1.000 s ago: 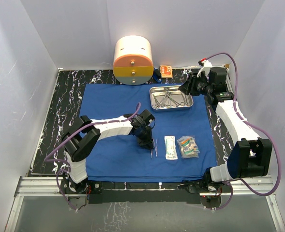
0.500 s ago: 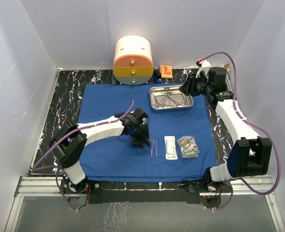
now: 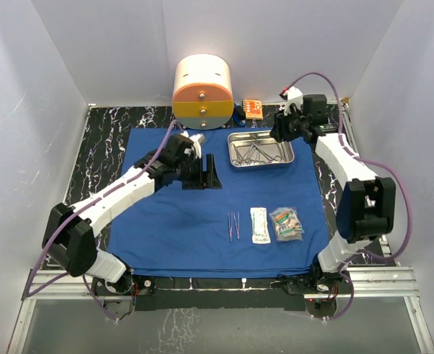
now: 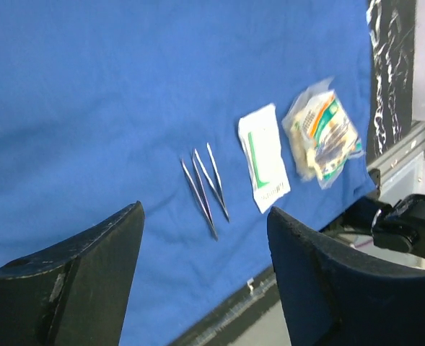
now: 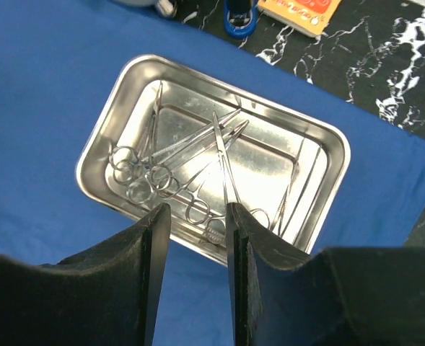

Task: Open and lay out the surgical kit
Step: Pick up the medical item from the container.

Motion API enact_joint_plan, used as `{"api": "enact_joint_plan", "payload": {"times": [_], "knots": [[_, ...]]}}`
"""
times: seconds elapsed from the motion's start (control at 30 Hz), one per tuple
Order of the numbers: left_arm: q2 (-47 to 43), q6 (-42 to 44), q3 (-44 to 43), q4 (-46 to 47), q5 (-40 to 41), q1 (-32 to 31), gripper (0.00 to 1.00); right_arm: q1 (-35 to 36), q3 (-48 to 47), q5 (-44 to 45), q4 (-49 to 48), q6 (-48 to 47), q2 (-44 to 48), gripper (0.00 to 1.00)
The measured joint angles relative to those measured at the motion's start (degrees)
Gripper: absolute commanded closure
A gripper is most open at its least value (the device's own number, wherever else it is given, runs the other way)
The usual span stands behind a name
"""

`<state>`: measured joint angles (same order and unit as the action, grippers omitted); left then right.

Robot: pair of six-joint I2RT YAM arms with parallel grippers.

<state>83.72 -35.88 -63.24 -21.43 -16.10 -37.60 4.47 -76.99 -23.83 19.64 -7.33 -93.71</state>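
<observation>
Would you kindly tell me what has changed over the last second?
The left gripper opened, rose away from the tweezers on the cloth, and drew back toward the far left. The right gripper swung left toward the tray, its jaws a little apart and empty. The tray, its instruments and the packets stayed put.

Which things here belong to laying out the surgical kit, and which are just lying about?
Kit: blue cloth, steel tray, ringed instruments, tweezers, white packet, clear packet.
Lying about: round cream-and-orange container, small orange box.
</observation>
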Motion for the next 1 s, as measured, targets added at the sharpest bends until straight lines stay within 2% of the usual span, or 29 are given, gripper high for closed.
{"api": "enact_joint_plan", "payload": {"times": [0.33,0.63,1.0], "knots": [[0.02,22.93,-16.39,-2.38,3.04,5.29,0.01,5.92,-8.0,4.61,4.83,-11.87,-14.71,0.62],[1.77,37.68,-19.12,-7.37,6.27,6.36,0.01,7.1,-13.64,6.88,7.58,-15.06,-23.43,0.63],[2.05,42.34,-19.12,-7.32,5.95,7.93,0.01,7.1,-20.28,8.92,10.29,-17.09,-29.81,0.65]]}}
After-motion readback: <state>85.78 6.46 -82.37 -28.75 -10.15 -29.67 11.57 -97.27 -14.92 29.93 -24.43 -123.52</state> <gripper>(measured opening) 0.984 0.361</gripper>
